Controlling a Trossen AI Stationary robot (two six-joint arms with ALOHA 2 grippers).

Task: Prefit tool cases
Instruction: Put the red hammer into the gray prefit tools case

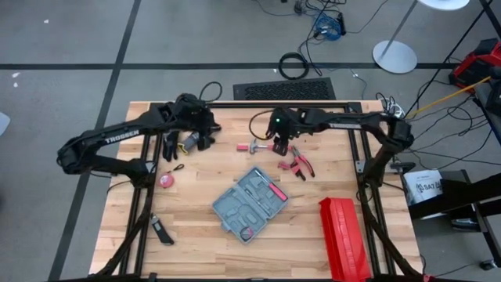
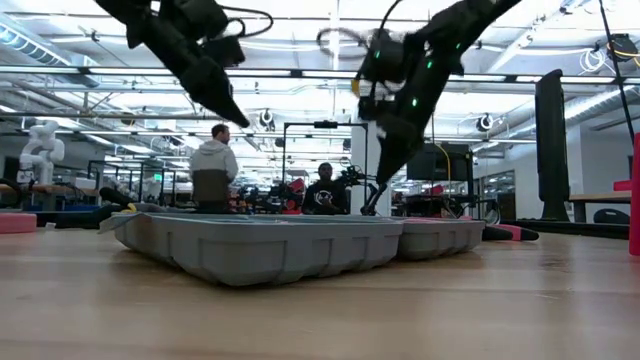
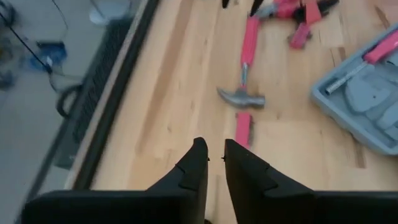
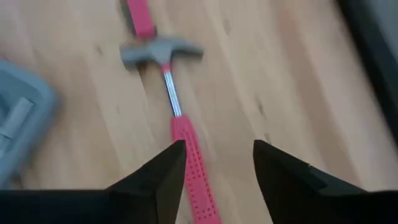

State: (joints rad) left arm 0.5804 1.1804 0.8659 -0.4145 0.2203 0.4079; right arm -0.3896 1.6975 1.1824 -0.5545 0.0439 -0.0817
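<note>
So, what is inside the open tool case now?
The tool case lies open, showing grey moulded slots. One pink-handled tool sits in a slot near its far edge, and a small round reddish item near its front. The other slots look unfilled; anything underneath is hidden.

Two matte black jointed arms of rounded tubular links. The left arm (image 1: 117, 145) carries white "TROSSEN" lettering along its long link; the right arm (image 1: 352, 124) has similar white lettering. A small green light glows on the right arm's wrist (image 1: 276, 121). Thin black cables loop over both wrists. Each tool ends in angular, wedge-shaped black fingers (image 4: 158, 177) with stepped inner edges.
</note>
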